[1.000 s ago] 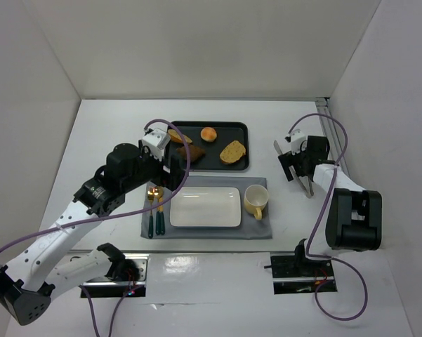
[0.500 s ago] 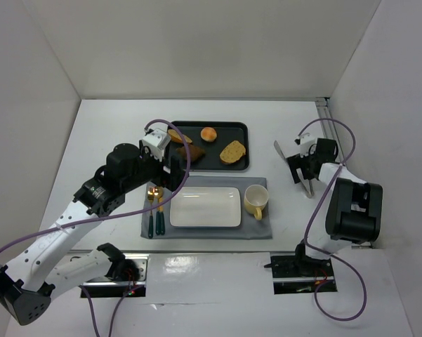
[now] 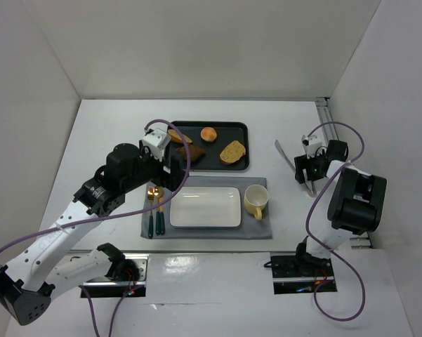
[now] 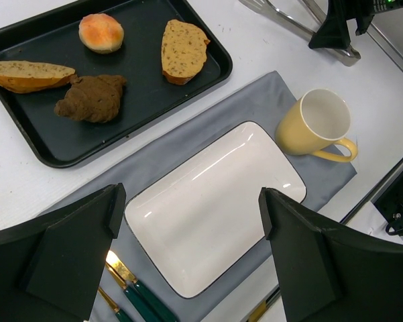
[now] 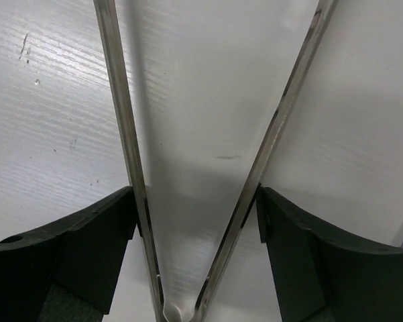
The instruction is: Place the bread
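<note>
While the left arm has held its place, the right gripper (image 5: 196,201) has slid back along the tongs (image 3: 281,150) toward their hinged end and begun to draw in. The tongs lie on the table well to the right of the black tray (image 4: 141,87). In the right wrist view the gripper's two fingers flank the steel arms and seem to press against both of them. It looks to have taken a light hold, though the view is too tight to say how firm that hold is. The tongs are not yet lifted off the table.

For the task this reads as the tool pickup: the tongs are probably meant to carry the bread, so the placing itself has not started.

The bread (image 4: 101,32) sits untouched in the tray, at the middle of its far side. It shares the tray with three other pieces:
- a tan oval slice (image 4: 182,50) to its right
- a dark brown piece (image 4: 90,100) toward the tray's near left
- a long crusty piece (image 4: 27,74) at the tray's left end

Just on the near side of the tray a white rectangular plate (image 4: 214,181) lies bare on a grey mat (image 4: 188,127). A yellow mug (image 4: 315,124) stands off the tray's near right corner and looks empty inside.

The left gripper (image 4: 191,201) hangs above the tray's near side with its fingers spread wide, holding nothing.
</note>
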